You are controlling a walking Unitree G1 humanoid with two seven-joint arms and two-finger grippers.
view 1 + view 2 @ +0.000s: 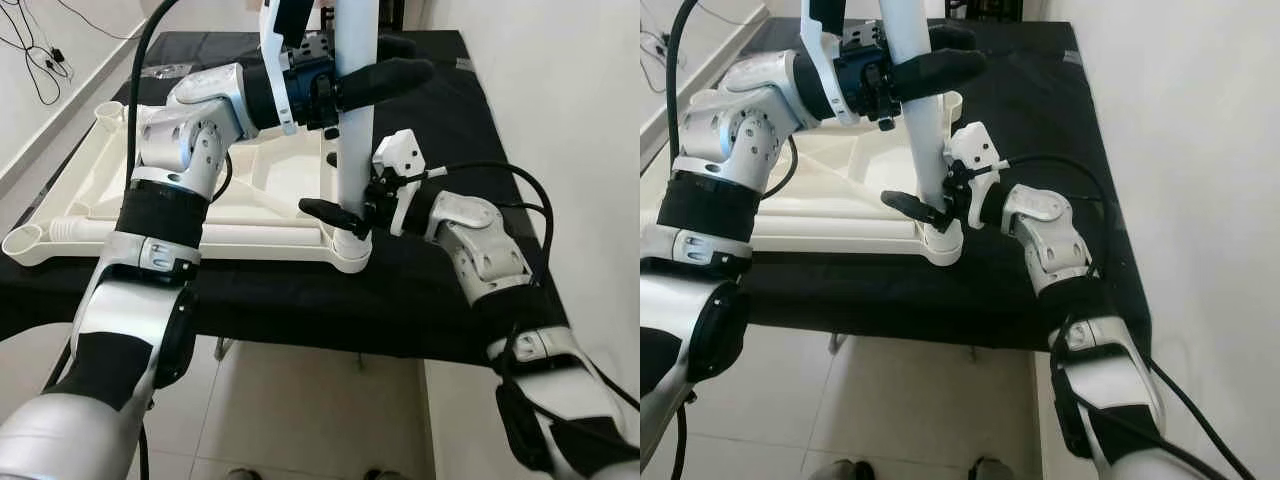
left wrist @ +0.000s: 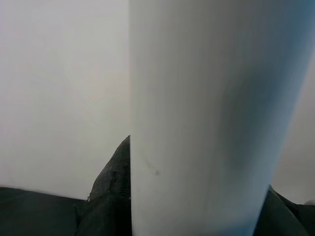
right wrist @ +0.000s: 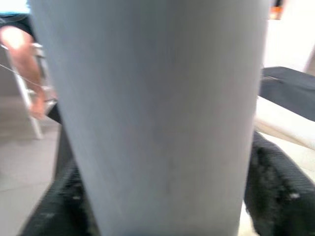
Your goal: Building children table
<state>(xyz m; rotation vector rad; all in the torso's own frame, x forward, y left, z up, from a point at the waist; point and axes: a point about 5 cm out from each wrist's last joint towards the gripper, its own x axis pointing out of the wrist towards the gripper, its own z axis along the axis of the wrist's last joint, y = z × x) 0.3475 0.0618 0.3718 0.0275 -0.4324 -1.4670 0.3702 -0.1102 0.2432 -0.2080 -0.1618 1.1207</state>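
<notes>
- The white table leg (image 1: 355, 120) stands upright, its long axis near vertical, with its foot set in the round corner socket (image 1: 352, 250) of the upturned white tabletop (image 1: 250, 190). That socket is the tabletop's corner nearest the robot, on the robot's right.
- The tabletop lies flat on a black cloth (image 1: 470, 120) covering a stand, its underside ribs facing up. Other empty sockets show at its far-left corner (image 1: 108, 115) and its near-left corner (image 1: 25, 243).
- The left gripper (image 1: 385, 75) is closed around the leg high up, well above the socket; its black fingers wrap the leg from the tabletop side and one sticks out past it.
- The right gripper (image 1: 335, 215) clasps the leg low down, just above the socket, reaching in from the side away from the tabletop, with one finger showing in front of the leg.
- In both wrist views the leg (image 2: 206, 118) sits right up against the camera between the dark fingers (image 3: 280, 191), which fits a firm hold by each.
- The move ahead turns on one thing: the leg's axis must stay in line with the socket below it, so any push goes straight down. The right gripper is nearer the joint and best placed to steady it; the left is better placed to press or twist.
- How deeply the leg is seated cannot be told.
- Pale floor tiles (image 1: 300, 410) lie below the stand.
</notes>
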